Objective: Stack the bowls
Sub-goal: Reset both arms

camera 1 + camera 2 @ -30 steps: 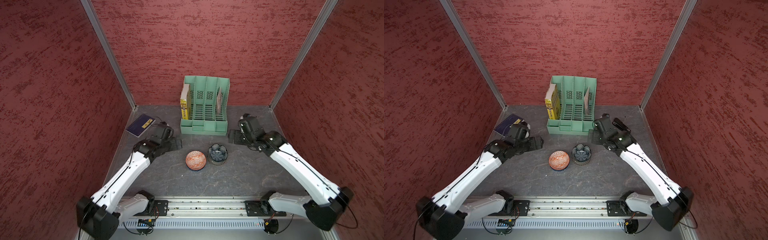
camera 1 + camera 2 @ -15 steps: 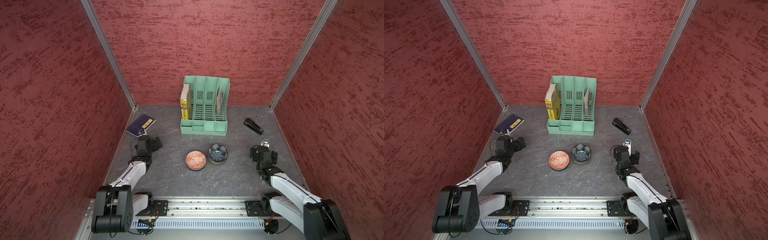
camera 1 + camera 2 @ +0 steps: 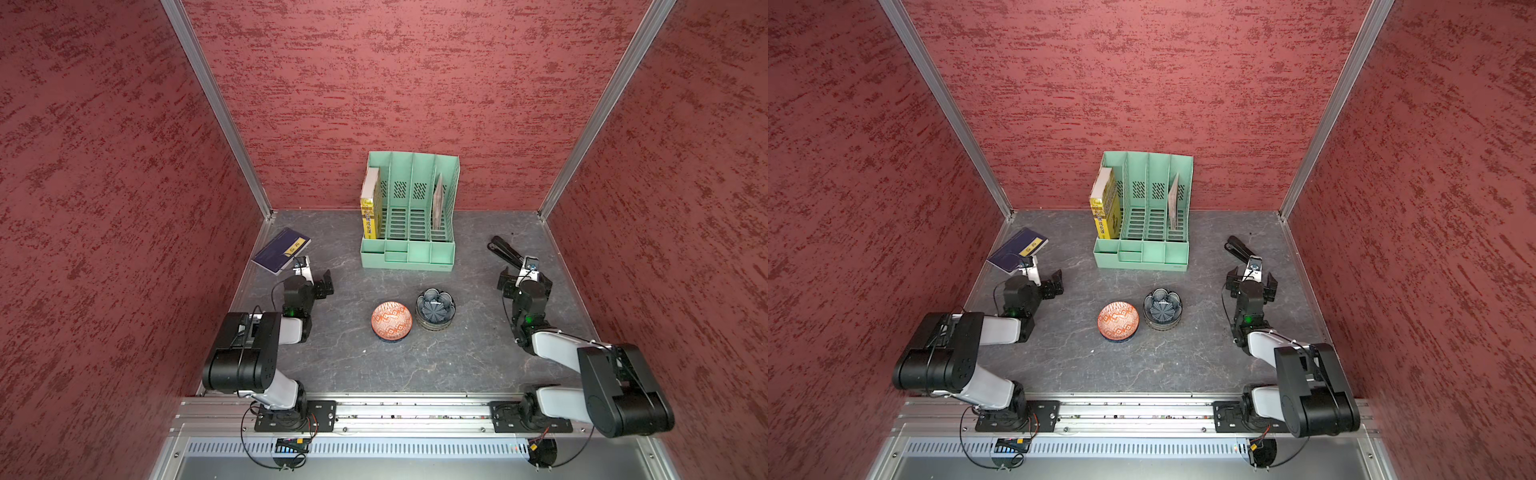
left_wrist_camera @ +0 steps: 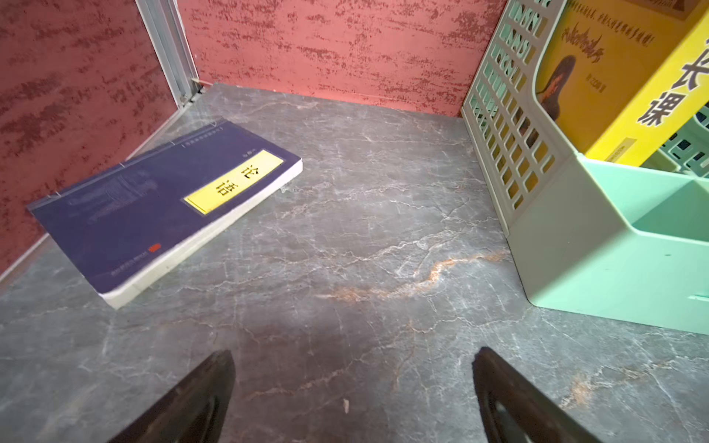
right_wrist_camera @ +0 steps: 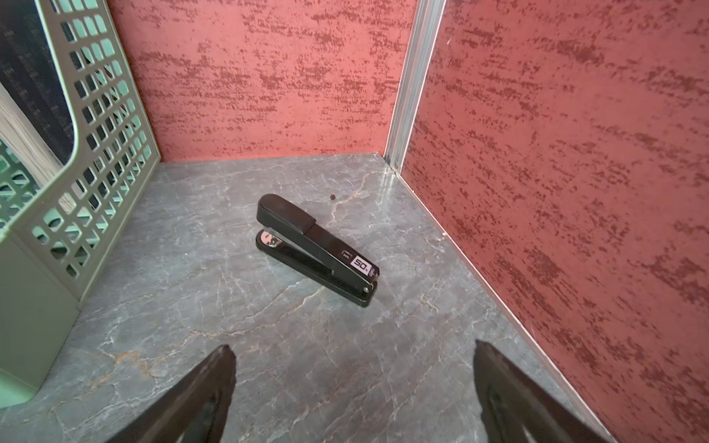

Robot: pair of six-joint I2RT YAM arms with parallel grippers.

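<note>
Two of the bowls show their faces in both top views, side by side at the table's middle. The orange-white diamond bowl (image 3: 391,320) (image 3: 1118,320) sits on a dark-rimmed bowl. To its right, the dark scalloped flower bowl (image 3: 435,308) (image 3: 1163,307) tops a short stack. My left gripper (image 3: 316,279) (image 3: 1047,281) (image 4: 355,354) is open and empty, low over the table, well left of the bowls. My right gripper (image 3: 525,276) (image 3: 1252,277) (image 5: 355,348) is open and empty, well right of them. Neither wrist view shows a bowl.
A green file organizer (image 3: 409,249) (image 4: 598,245) with a yellow book (image 3: 370,212) stands at the back centre. A purple book (image 3: 282,251) (image 4: 153,214) lies ahead of my left gripper. A black stapler (image 3: 505,249) (image 5: 316,249) lies ahead of my right gripper. Red walls close three sides.
Both arms have pulled back from beside the organizer and folded down at the table's sides. The stapler and the purple book are now uncovered. The bowls have not moved.
</note>
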